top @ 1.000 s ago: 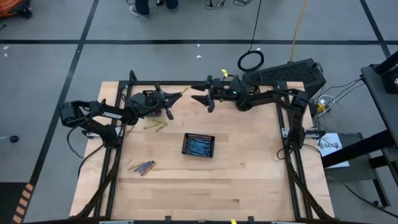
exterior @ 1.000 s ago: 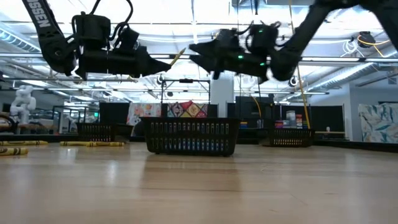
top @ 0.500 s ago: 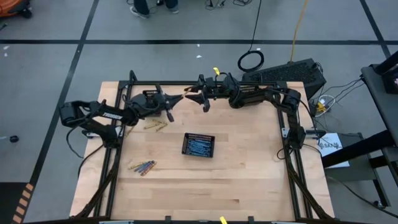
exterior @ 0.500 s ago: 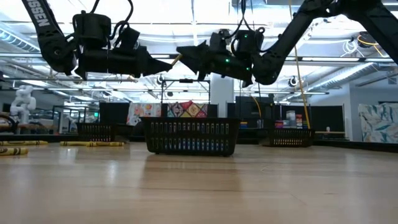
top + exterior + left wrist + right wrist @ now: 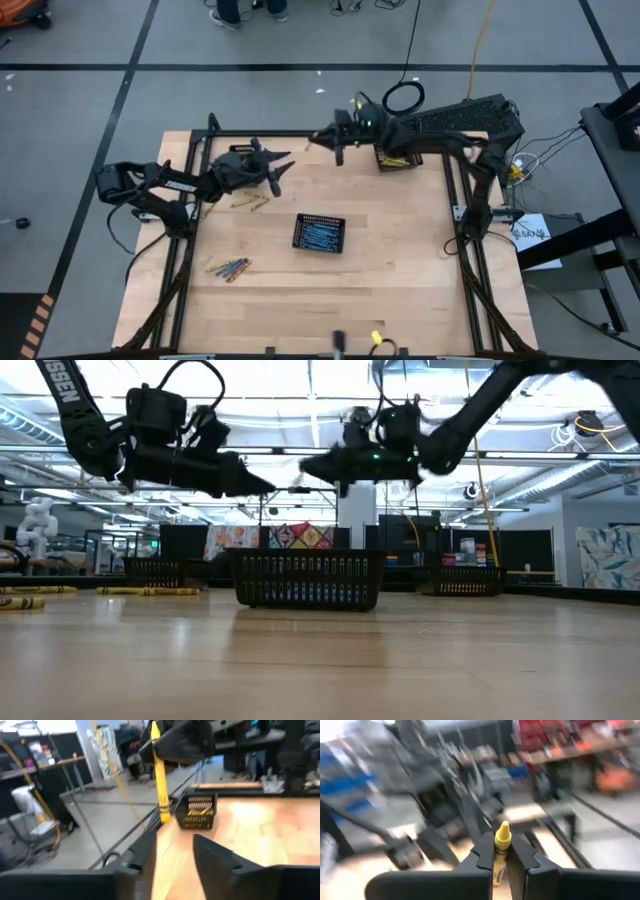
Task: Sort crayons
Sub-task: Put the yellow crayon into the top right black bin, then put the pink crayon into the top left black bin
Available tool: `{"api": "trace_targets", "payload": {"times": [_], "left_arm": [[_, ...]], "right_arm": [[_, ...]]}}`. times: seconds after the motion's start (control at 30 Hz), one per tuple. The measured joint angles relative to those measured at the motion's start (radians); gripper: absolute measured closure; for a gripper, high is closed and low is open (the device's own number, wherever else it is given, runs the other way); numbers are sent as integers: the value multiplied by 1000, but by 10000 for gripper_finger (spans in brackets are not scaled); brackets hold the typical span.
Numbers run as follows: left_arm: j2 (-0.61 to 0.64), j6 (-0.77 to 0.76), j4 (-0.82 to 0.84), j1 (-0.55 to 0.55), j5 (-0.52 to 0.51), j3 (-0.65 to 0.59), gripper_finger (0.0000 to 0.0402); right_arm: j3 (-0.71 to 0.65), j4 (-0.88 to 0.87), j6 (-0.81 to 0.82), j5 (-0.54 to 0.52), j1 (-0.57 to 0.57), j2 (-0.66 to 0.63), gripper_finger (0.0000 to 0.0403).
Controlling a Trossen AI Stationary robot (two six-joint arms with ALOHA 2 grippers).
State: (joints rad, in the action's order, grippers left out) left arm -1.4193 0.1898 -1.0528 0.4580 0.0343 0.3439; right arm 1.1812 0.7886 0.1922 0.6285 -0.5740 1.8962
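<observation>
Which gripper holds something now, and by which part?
The right gripper pinches a yellow wax crayon near its lower end, tip pointing outward. The left gripper holds nothing.

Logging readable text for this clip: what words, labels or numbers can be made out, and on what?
"SSEN": white letters on the left arm's upper link, low view, cut off by the picture's edge.
Wrapper of the yellow crayon in the right claw: print too blurred to read.
Crayons on the table: too small to read.
Nothing else legible.

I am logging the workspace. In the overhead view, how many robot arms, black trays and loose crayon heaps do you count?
Robot arms: 2 (left arm, right arm)
Black trays: 3 (centre tray, far-right tray, far-left tray)
Loose crayon heaps: 2 (yellow heap, mixed heap)
Total: 7
</observation>
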Motion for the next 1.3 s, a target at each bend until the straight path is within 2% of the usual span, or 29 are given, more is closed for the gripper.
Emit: {"api": "trace_targets", "payload": {"times": [0.07, 0.13, 0.23, 0.3, 0.33, 0.4, 0.6, 0.8, 0.93, 1.0, 1.17, 1.23, 1.3], "left_arm": [[0, 0, 39, 0, -37, 0, 238], [0, 0, 71, 0, -69, 0, 215], [0, 0, 97, 0, -96, 0, 192], [0, 0, 100, 0, -96, 0, 185], [0, 0, 98, 0, -96, 0, 184], [0, 0, 96, 0, -96, 0, 183], [0, -1, 102, -1, -96, 0, 182], [0, -31, 128, -11, -95, -1, 182], [0, -66, 128, -15, -99, -1, 182], [0, -100, 128, -15, -100, -1, 182], [7, -159, 168, -55, -127, -1, 182], [37, -175, 235, -100, -174, 0, 182], [81, -191, 345, -166, -242, 12, 182]], "right_arm": [[0, -246, -118, -40, -30, -76, 398], [0, -512, -257, -149, -61, -165, 398], [12, -898, -458, -424, -102, -282, 397], [12, -1107, -530, -576, -128, -324, 397], [11, -1194, -560, -602, -141, -334, 397], [-4, -1301, -614, -585, -172, -336, 397], [-90, -1285, -755, -616, -260, -275, 397], [-90, -1320, -840, -614, -270, -228, 391], [-90, -1356, -874, -742, -267, -227, 359], [-90, -1354, -853, -786, -262, -234, 335], [-89, -1372, -717, -781, -242, -278, 287], [-89, -1372, -669, -778, -235, -302, 280], [-89, -1360, -629, -722, -226, -329, 280]]}}
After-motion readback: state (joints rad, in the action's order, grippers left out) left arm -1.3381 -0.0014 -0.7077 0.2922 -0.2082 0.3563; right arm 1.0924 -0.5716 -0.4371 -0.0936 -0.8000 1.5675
